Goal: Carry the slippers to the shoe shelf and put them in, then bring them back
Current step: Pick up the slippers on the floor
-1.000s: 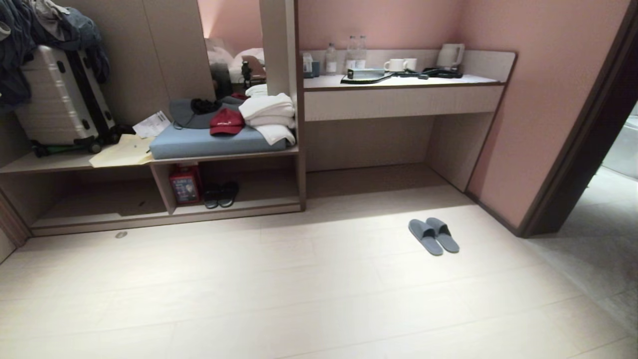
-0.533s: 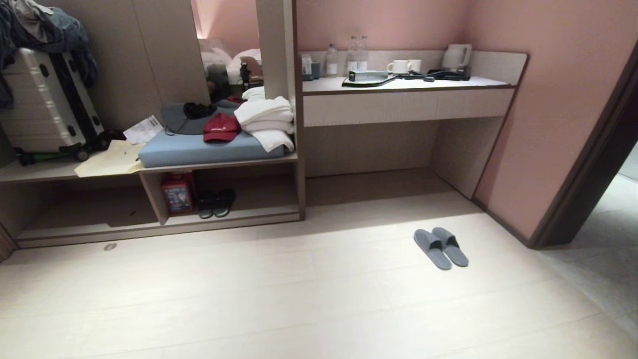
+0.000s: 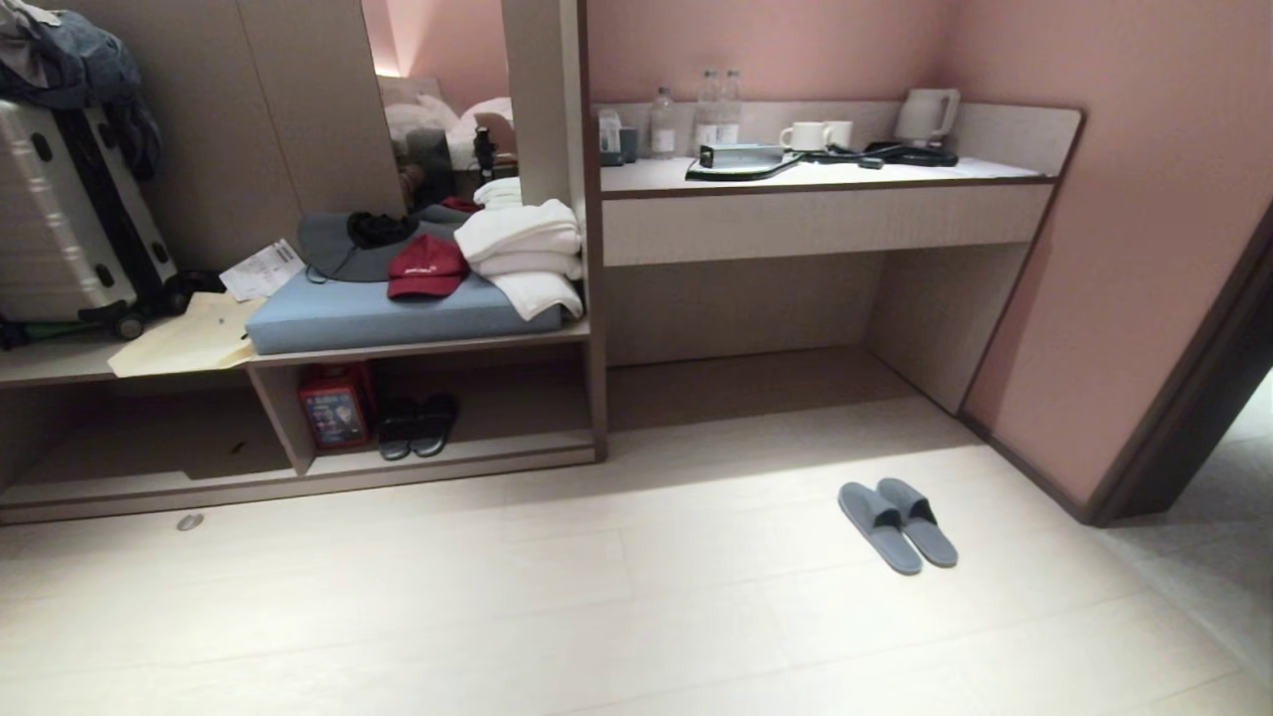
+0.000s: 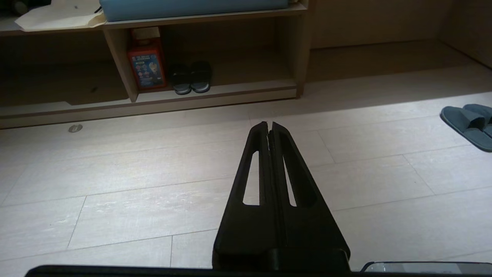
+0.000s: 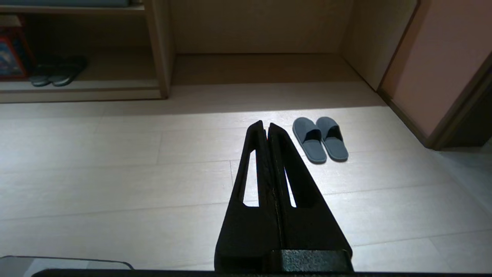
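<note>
Two grippers are showing only in your wrist views, and neither is holding anything. Starting at your left, a silver suitcase (image 3: 60,219) is standing on the bench top, with papers (image 3: 189,333) lying beside it. Next, a blue cushion (image 3: 378,313) is carrying a red cap (image 3: 426,267) and folded white towels (image 3: 522,244). Under that cushion, the shoe shelf (image 3: 497,452) is holding a red box (image 3: 333,406) and, just beside it, a black pair of slippers (image 3: 416,426). Moving right, a pale desk counter (image 3: 825,224) is bearing bottles, mugs and a kettle (image 3: 925,114). Further right again, the slippers (image 3: 898,524) are lying side by side and touching on the lit floor, well apart from the shelf and near the pink wall (image 3: 1144,249). Your left gripper (image 4: 269,125) is hanging above bare floor with its fingers pressed together, pointing toward the shelf. Your right gripper (image 5: 265,125) is likewise sitting with fingers pressed together, its tips pointing just beside the grey-blue pair.
</note>
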Available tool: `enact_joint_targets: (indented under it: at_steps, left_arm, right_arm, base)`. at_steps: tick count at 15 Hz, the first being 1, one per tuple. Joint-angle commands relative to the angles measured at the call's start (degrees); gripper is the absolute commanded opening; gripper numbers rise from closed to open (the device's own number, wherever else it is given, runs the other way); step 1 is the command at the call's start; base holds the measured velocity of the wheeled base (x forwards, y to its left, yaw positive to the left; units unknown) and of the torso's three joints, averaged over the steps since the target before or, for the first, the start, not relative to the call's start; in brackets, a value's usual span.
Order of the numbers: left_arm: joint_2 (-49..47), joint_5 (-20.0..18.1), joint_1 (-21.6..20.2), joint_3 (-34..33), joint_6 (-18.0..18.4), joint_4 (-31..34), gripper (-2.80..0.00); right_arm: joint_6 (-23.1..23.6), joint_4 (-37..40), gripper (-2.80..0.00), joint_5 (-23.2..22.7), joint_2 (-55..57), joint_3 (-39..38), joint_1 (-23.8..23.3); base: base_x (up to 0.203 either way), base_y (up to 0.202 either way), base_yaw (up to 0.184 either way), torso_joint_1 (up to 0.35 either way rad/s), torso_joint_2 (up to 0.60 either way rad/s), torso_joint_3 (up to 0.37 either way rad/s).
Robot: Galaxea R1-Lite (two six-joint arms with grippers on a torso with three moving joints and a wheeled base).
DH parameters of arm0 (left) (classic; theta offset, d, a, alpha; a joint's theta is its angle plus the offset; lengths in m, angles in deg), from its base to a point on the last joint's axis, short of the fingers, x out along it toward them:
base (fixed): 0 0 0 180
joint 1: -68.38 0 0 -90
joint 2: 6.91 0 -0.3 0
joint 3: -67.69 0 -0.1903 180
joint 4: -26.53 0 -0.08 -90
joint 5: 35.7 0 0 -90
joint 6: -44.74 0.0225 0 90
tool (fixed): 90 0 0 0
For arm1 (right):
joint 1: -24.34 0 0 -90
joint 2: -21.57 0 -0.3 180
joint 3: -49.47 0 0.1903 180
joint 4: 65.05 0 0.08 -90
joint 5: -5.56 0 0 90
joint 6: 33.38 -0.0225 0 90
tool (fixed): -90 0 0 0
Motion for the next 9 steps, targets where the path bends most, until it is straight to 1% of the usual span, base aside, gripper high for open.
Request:
enact_joint_targets:
  at_steps: [1, 9]
  left_arm:
    - [0.00, 0.01, 0.00, -0.09, -0.05, -0.02, -2.80]
    - [0.00, 0.01, 0.00, -0.09, -0.05, -0.02, -2.80]
  right_arm:
    - [0.04, 0.03, -2.80, 0.02, -0.13, 0.00, 0.01]
    - [-0.05, 0.03, -2.80, 0.02, -0.13, 0.00, 0.01]
  base:
    - [0.197, 0.000, 0.000, 0.002, 0.00, 0.002]
    - [0.198, 0.000, -0.001, 0.002, 0.00, 0.003]
